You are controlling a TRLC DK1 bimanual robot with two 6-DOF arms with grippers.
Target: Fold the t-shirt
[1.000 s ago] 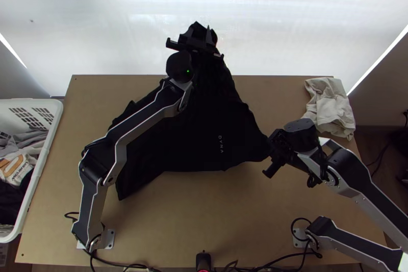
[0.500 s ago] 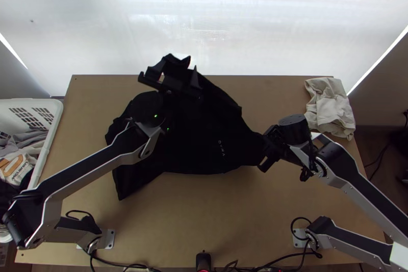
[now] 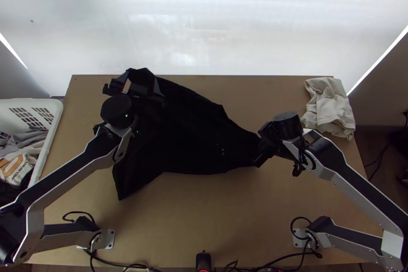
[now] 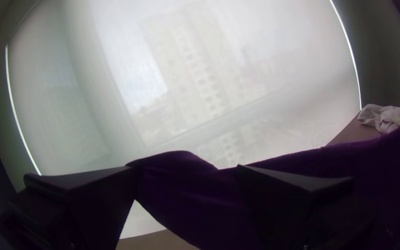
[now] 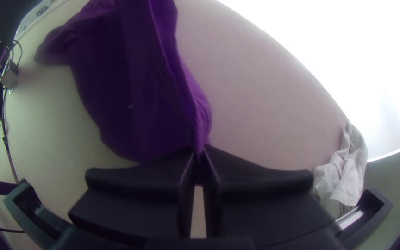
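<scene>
Black T-shirt (image 3: 188, 134) spans two grippers over a wooden surface (image 3: 214, 221)

The T-shirt stretches across the middle of the surface, partly raised and loosely creased, neither flat nor neatly folded. A pointed part of it lies toward the near left, and a little pale lettering (image 3: 221, 150) shows nearer its right end.

The left gripper (image 3: 137, 84) is at the far left of the surface, its fingers set wide apart. Dark fabric runs across the gap between them in the left wrist view; whether any of it is pinched, I cannot tell.

The right gripper (image 3: 266, 145) is to the right of the middle. Its fingertips are closed together on the narrow right end of the T-shirt, and the fabric widens away from them.

At the far right corner of the surface, apart from the T-shirt, lies a bunched off-white cloth (image 3: 330, 108). A white plastic basket (image 3: 51, 137) stands at the left edge with clothes (image 3: 23, 144) inside. A pale blind (image 3: 255, 32) hangs beyond the far edge.
</scene>
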